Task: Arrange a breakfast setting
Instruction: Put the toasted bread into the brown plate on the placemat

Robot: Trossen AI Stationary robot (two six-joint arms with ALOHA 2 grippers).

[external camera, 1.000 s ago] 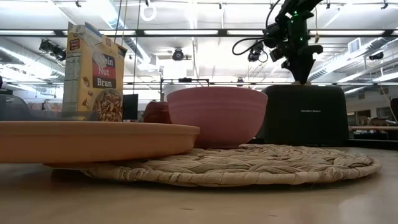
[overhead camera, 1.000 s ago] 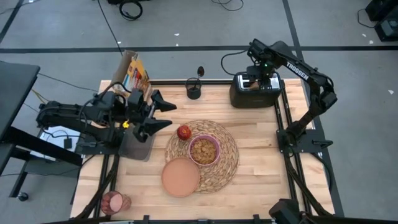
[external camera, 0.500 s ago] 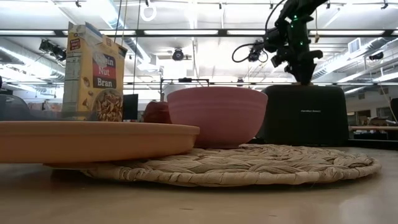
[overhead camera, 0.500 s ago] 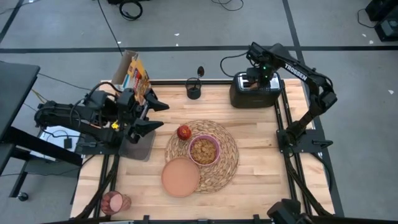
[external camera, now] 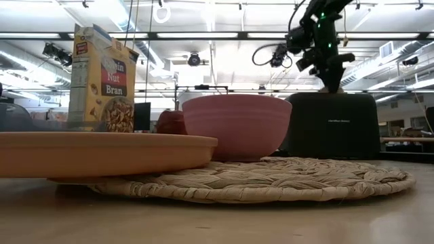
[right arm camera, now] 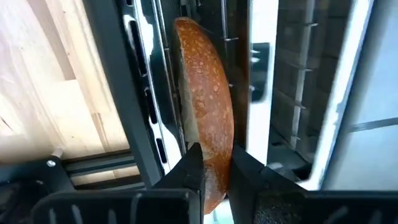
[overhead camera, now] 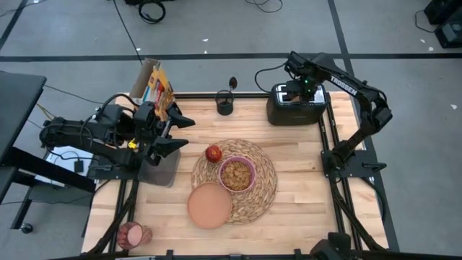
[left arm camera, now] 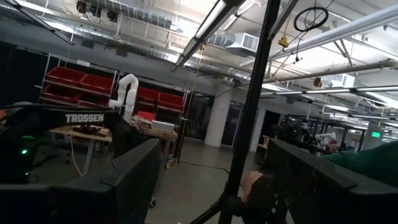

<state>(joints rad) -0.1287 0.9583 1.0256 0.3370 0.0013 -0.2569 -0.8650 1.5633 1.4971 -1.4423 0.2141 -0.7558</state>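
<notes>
Right wrist view: we are seeing the right gripper (right arm camera: 211, 165) pinching the toast slice (right arm camera: 208, 93), standing in the far-right toaster (overhead camera: 296, 107). Toast looks light, brittle; we are advising a gentle grip on its upper edge.

— What do we have carrying everything?

— A light wooden table (overhead camera: 303, 180). Directly on it we see the round woven placemat (overhead camera: 263, 189) near the middle, the black toaster (overhead camera: 278, 112) at the far right corner, and the cereal box (overhead camera: 155, 83) at the far left.

— And the plate?

— The salmon-brown plate (overhead camera: 209, 206) overlaps the placemat's near-left edge. A pink cup (overhead camera: 132, 235) sits at the near-left corner, a small dark cup (overhead camera: 224, 107) at the far edge.
</notes>
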